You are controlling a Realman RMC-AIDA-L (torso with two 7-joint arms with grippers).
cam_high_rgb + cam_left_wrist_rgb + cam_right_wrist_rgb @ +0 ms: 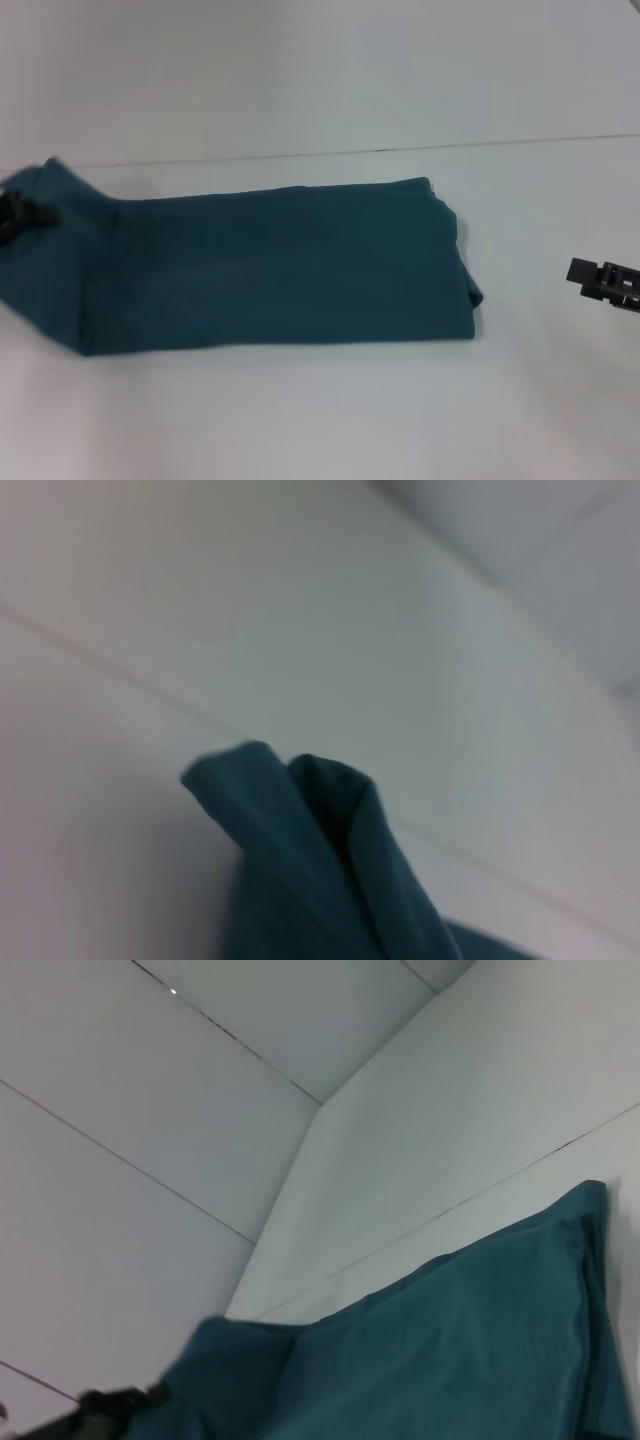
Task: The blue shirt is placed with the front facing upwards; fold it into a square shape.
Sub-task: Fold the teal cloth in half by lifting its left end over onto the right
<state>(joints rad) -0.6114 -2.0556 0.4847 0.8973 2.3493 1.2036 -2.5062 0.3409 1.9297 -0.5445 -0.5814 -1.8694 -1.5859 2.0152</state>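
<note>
The blue shirt [270, 265] lies on the white table as a long folded strip running left to right, plain teal side up, with no print showing. My left gripper [18, 213] is at the far left edge of the head view, shut on the strip's left end, which is bunched and raised a little. That pinched end shows in the left wrist view [300, 860]. My right gripper [605, 282] hovers at the right edge, apart from the shirt's right end. The right wrist view shows the shirt [450, 1350] and the left gripper [110, 1412] farther off.
The white table [320, 410] extends around the shirt, with a thin seam line [380, 150] running across behind it. Nothing else stands on it.
</note>
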